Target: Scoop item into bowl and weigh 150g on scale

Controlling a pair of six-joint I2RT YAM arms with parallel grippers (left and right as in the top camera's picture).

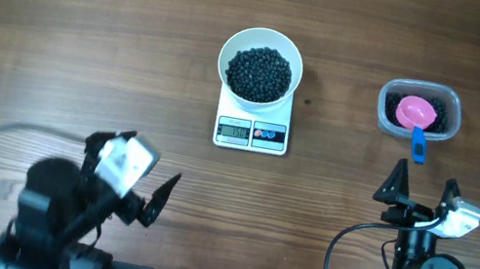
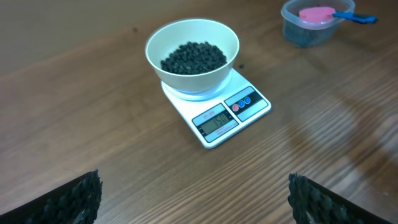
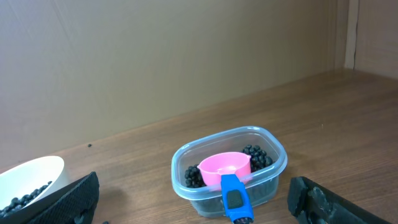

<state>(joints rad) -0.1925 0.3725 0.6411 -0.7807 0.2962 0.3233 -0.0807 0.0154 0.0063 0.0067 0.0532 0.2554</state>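
The white bowl (image 1: 225, 57) stands on the scale (image 1: 252, 135) at mid-table and holds a heap of the black beads (image 1: 259, 74). The left wrist view shows the same bowl (image 2: 205, 81), beads (image 2: 193, 57) and scale (image 2: 242, 102); the display digits can be made out. My left gripper (image 1: 156, 161) hovers open near the front left, well short of the scale, with bare wood between its fingertips (image 2: 194, 186). My right gripper (image 1: 426, 175) is open just in front of the tub, nothing between its fingers (image 3: 194, 186).
A clear plastic tub (image 1: 451, 117) at the right holds more beads (image 3: 258, 155) and a pink scoop (image 3: 224, 165) whose blue handle (image 3: 235, 199) hangs over the near rim. The bowl's edge (image 3: 31, 177) shows at the right wrist view's lower left.
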